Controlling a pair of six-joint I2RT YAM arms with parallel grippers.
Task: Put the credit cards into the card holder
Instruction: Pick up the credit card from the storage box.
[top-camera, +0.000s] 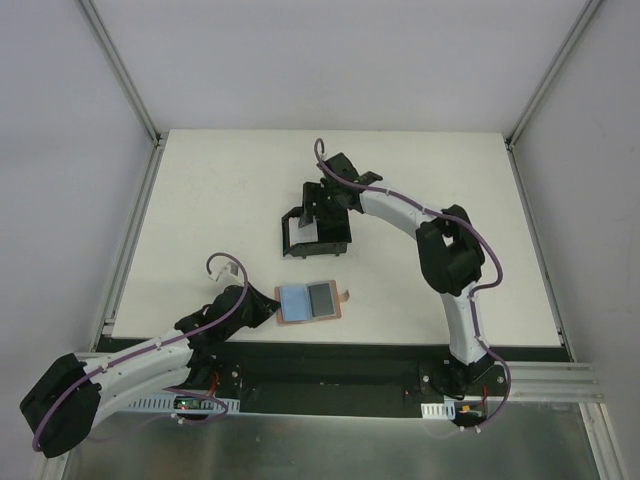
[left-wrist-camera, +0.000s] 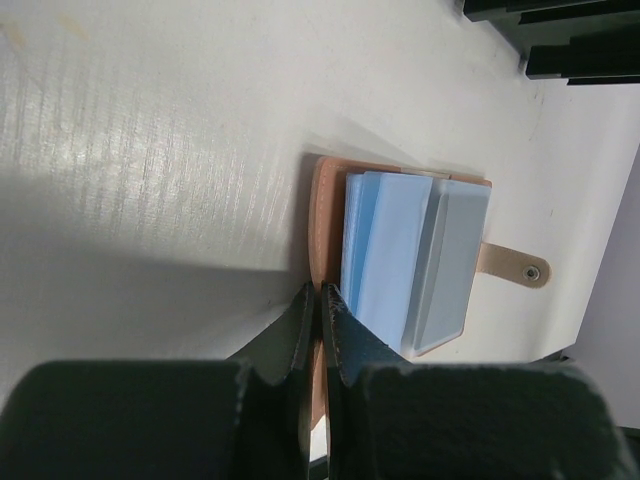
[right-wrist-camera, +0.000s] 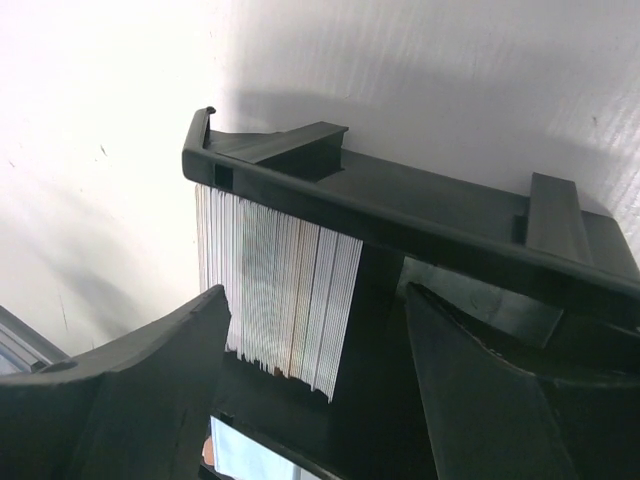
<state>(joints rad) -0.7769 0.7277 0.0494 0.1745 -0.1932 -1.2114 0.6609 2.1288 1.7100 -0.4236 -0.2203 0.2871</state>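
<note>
Partly done. Light blue and pale grey card sleeves lie on the open tan leather card holder, whose edge is pinched by the closed left gripper. At its 12 o'clock, the wide-open right gripper straddles upright white cards, still unloaded, in the black plastic box.

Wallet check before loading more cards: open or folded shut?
Open: the wallet lies spread flat, blue card sleeves showing on its inner face.
</note>
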